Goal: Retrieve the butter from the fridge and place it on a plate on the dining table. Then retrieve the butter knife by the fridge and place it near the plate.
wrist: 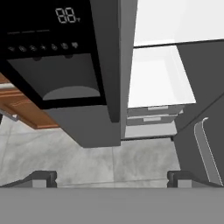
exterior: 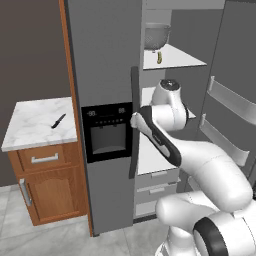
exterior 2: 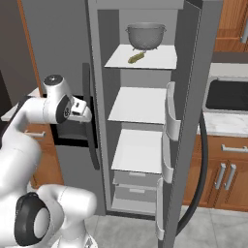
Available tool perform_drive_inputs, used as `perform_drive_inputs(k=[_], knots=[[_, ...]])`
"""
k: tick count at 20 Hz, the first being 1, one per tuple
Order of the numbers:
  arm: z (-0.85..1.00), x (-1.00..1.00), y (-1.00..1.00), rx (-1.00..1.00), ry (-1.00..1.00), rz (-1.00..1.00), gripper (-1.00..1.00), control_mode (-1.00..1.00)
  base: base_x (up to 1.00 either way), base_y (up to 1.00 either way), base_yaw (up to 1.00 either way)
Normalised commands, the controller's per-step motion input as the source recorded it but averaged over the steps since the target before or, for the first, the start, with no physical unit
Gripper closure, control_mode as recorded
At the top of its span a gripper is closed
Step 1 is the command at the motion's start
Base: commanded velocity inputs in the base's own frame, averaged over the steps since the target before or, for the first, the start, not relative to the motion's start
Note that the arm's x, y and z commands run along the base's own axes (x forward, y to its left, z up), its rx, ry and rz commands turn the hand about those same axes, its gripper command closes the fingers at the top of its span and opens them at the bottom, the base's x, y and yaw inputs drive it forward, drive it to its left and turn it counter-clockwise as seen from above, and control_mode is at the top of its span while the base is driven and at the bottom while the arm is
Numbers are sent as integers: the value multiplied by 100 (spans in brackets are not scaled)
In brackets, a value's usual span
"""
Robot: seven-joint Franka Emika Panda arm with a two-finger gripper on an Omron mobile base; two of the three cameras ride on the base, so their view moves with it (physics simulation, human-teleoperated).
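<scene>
Wide-spread end effector (wrist: 112, 177) faces the smooth grey fridge (exterior: 107, 65) with its glossy black panel.

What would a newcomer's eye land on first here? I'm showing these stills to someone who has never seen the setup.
First the fridge, its right door swung open on white shelves, with a grey colander and the small butter beside it on the top shelf. Then the white arm bent in front of the closed left door, its gripper open by the dark handle. Last, the dark butter knife lying on the small marble-topped cabinet left of the fridge.
</scene>
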Motion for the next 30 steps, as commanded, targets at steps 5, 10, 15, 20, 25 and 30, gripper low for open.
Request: perform_drive_inputs(k=[5,10,15,20,25,30], knots=[[3,46,2,-6,-7,-2,-100,-100,0,0,0],[0,47,5,-1,-13,0,-100,-100,0,0,0],[0,41,-1,4,-19,1,-100,-100,0,0,0],[0,46,0,1,-10,0,-100,-100,0,0,0],[0,53,0,0,0,0,-100,-100,0,0,0],[0,37,0,0,0,0,-100,-100,0,0,0]])
